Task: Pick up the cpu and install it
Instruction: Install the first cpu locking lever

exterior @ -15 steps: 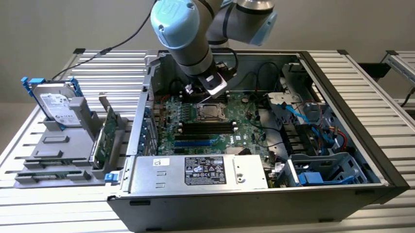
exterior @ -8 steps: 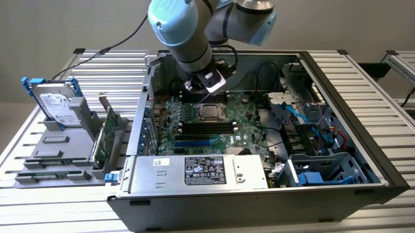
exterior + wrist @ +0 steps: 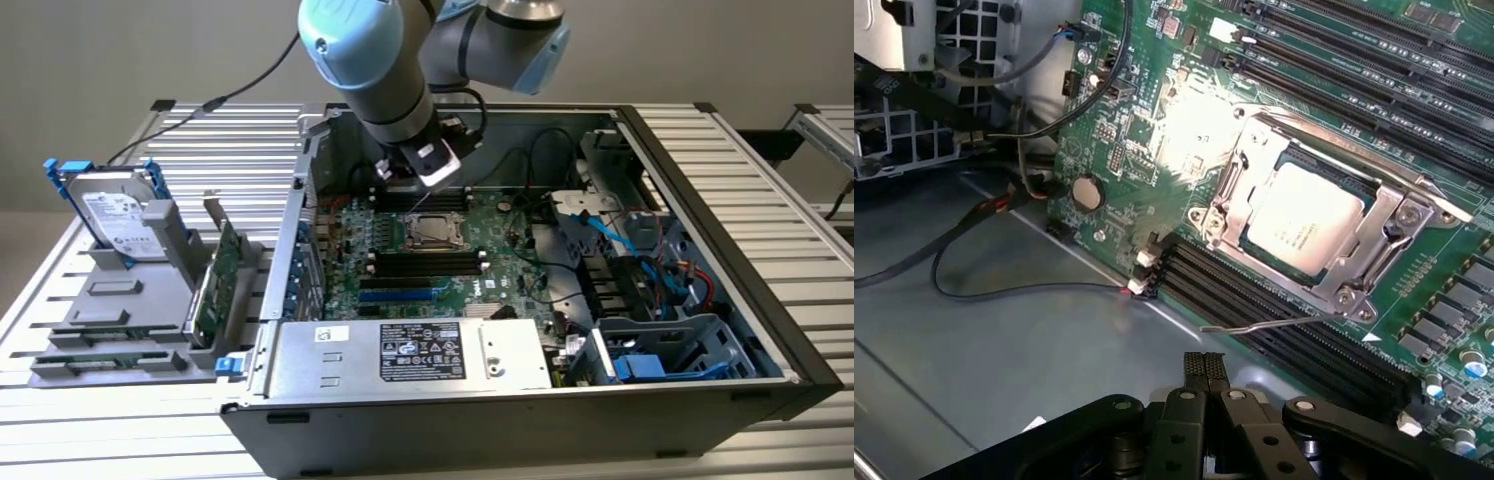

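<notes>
the cpu (image 3: 430, 232) (image 3: 1301, 217) is a small flat silver square. it sits in its socket on the green board (image 3: 461, 285) (image 3: 1144, 150), a bit above the middle of the exterior view. a shiny metal frame (image 3: 1374, 250) lies around the cpu and over its edges. a thin metal lever (image 3: 1264, 324) sticks out beside the socket. long black slots (image 3: 1274, 340) run next to the socket on the board. a round silver battery (image 3: 1087, 192) sits on the board too, and black wires (image 3: 1004, 290) lie on the gray floor of the case beside it.

the gripper (image 3: 1204, 364) hangs over the edge of the board, near the cpu but not touching it. its two black fingers (image 3: 1193, 366) are pressed together and nothing is between them. the blue and gray arm (image 3: 374, 70) comes down from the top middle of the exterior view.

the board lies inside a big open computer case (image 3: 787, 330). a silver box with a label (image 3: 414, 352) sits at the lower middle of the case. on the exterior view's left, a hard drive (image 3: 118, 215) stands in a gray rack (image 3: 107, 300), and a green card (image 3: 211, 280) stands beside it.
</notes>
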You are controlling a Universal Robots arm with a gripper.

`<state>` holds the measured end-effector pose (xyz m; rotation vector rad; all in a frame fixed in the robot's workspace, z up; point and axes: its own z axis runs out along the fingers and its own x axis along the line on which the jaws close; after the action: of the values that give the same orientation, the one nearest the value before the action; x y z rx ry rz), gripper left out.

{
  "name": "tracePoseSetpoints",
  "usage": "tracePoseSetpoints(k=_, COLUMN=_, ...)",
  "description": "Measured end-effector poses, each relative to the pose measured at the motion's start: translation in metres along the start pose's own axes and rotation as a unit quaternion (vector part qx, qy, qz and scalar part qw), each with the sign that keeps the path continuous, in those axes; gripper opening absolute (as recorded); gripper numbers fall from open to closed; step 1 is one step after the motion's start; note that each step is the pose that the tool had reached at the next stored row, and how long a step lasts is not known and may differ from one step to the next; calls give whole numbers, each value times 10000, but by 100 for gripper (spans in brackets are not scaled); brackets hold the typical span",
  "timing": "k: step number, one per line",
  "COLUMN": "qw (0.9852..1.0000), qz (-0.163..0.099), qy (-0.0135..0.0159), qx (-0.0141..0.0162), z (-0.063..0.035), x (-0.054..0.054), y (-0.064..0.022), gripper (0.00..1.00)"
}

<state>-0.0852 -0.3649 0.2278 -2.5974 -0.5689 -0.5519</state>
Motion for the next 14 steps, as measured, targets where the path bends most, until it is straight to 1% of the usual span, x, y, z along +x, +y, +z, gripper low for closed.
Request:
tracePoseSetpoints(k=2, qw=10000, qz=42, qy=14, qx=17, z=-18, x=4, y=-9, gripper=11)
tracePoseSetpoints(k=4, qw=10000, qz=70, qy=21, qx=49, z=-34, x=3, y=-16, gripper=11)
tracePoseSetpoints(k=5, qw=9999, qz=86, qy=16, qx=57, z=-36, x=2, y=-18, gripper=11)
tracePoseSetpoints(k=11, qw=9998, qz=169, qy=-47, qx=60, z=-38, x=-3, y=-21, gripper=11)
tracePoseSetpoints(k=12, qw=9998, qz=179, qy=-66, qx=50, z=-38, x=-3, y=-21, gripper=11)
tracePoseSetpoints(k=14, qw=9997, qz=192, qy=-129, qx=3, z=-38, x=-4, y=-20, gripper=11)
